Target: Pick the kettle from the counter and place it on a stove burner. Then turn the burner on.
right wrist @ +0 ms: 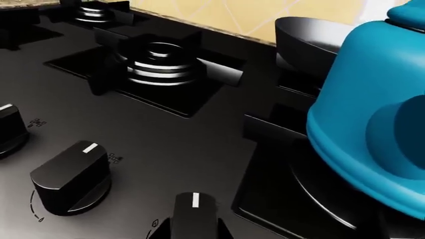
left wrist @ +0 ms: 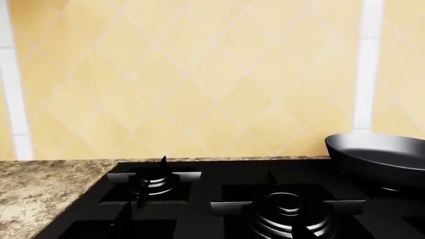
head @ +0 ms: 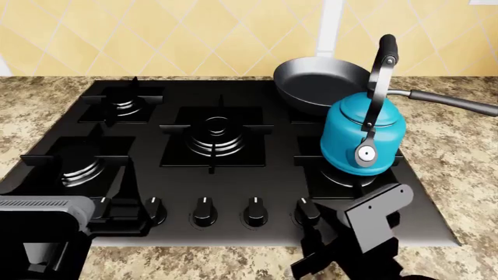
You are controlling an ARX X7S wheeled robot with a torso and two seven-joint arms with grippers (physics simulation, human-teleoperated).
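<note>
The teal-blue kettle stands upright on the front-right stove burner of the black cooktop, its arched handle rising over it. In the right wrist view the kettle fills the side, sitting on that burner's grate. My right gripper is low at the cooktop's front edge, right at the rightmost knob. That knob lies straight ahead, white mark up. Its fingers do not show apart from the dark knob. My left gripper hovers at the front-left corner, holding nothing I can see.
A black frying pan sits on the back-right burner, its handle pointing right. Four other knobs line the front strip. The large centre burner and two left burners are bare. Granite counter surrounds the cooktop, with a tiled wall behind.
</note>
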